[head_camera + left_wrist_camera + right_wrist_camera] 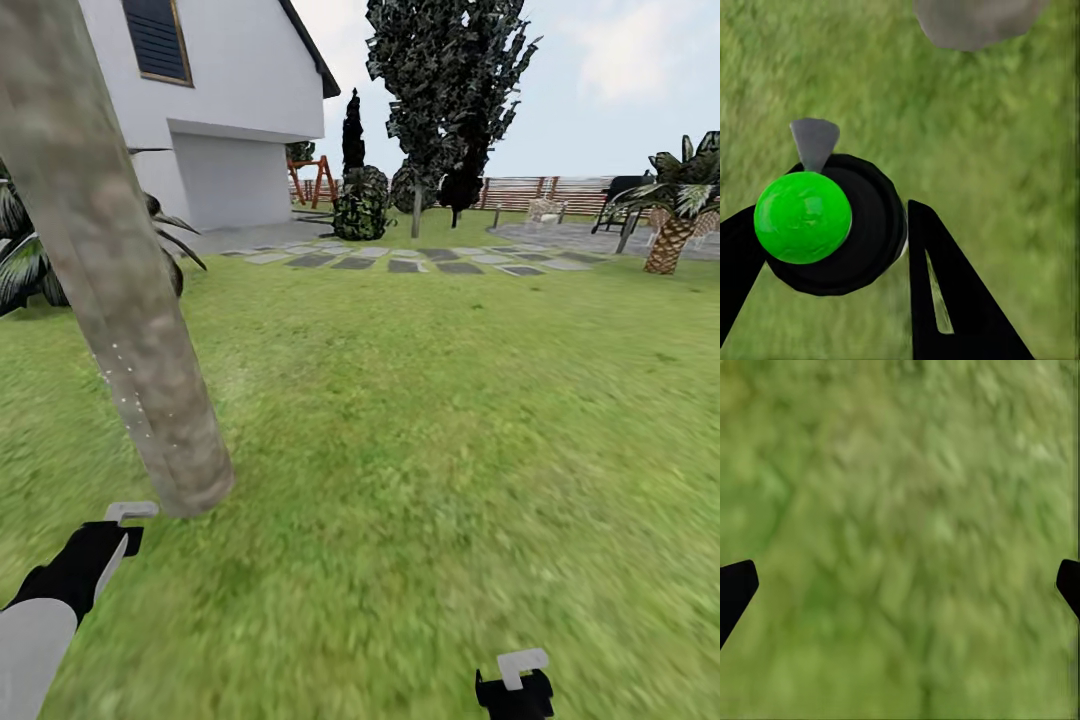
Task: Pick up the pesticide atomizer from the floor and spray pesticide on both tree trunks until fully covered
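Open lawn (430, 450) right and far — leaning tree trunk (110, 270) near left. Left gripper (832, 232) clamping atomizer (829, 225); right gripper (900, 585) spread wide.

No readable text anywhere; no labels, brands, numbers or signs on the white house (215, 110), the leaning tree trunk (110, 270) or the green-capped atomizer (804, 217) (cap surface is plain, faintly mottled); nothing legible on the fence (525, 190) either.
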